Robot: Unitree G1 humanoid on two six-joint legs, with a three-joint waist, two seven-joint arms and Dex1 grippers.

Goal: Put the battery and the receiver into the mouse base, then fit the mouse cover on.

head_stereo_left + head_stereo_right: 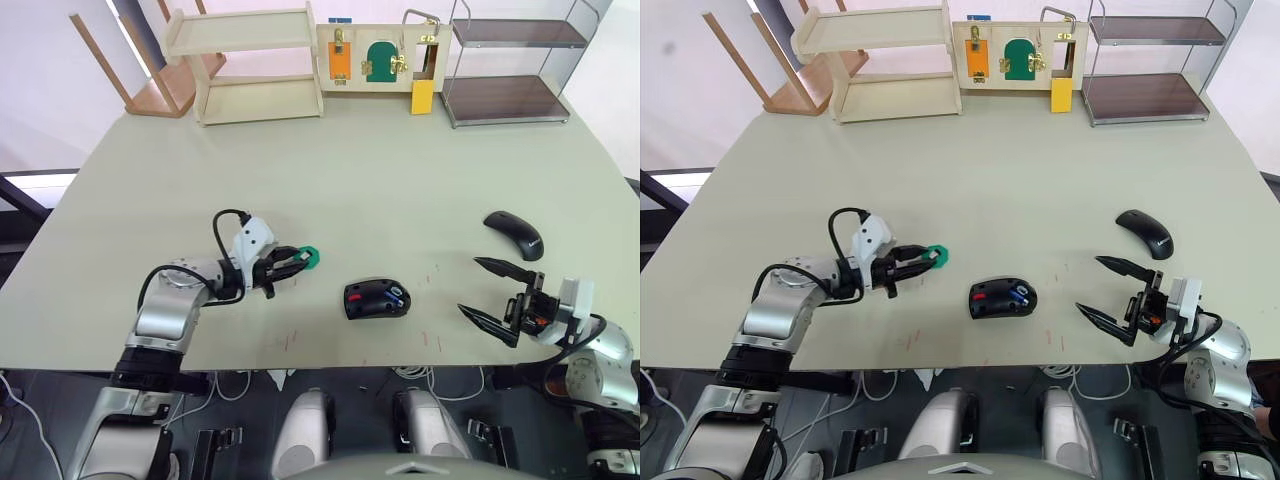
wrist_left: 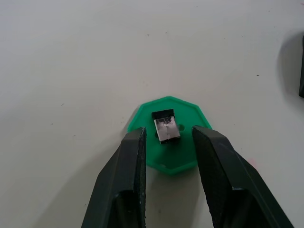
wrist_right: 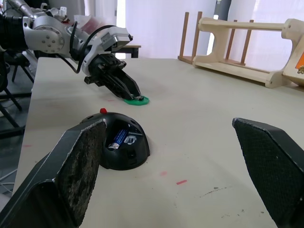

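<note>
The receiver (image 2: 165, 127), a tiny dark-and-silver plug, lies on a flat green octagonal tray (image 2: 183, 111). My left gripper (image 2: 168, 135) is partly closed, its fingers low on either side of the receiver and over the tray's near half. To the right of the tray sits the mouse base (image 1: 377, 298), black with a red part, and the blue battery (image 3: 118, 138) lies inside it. The glossy black mouse cover (image 1: 515, 233) rests farther right on the table. My right gripper (image 1: 470, 286) is wide open near the front edge, between base and cover, holding nothing.
Along the table's far edge stand a wooden shelf (image 1: 255, 65), a board with latches (image 1: 380, 55) and a metal-framed shelf (image 1: 510, 60). A wooden frame (image 1: 150, 70) leans at the far left. Small red marks dot the table near the mouse base.
</note>
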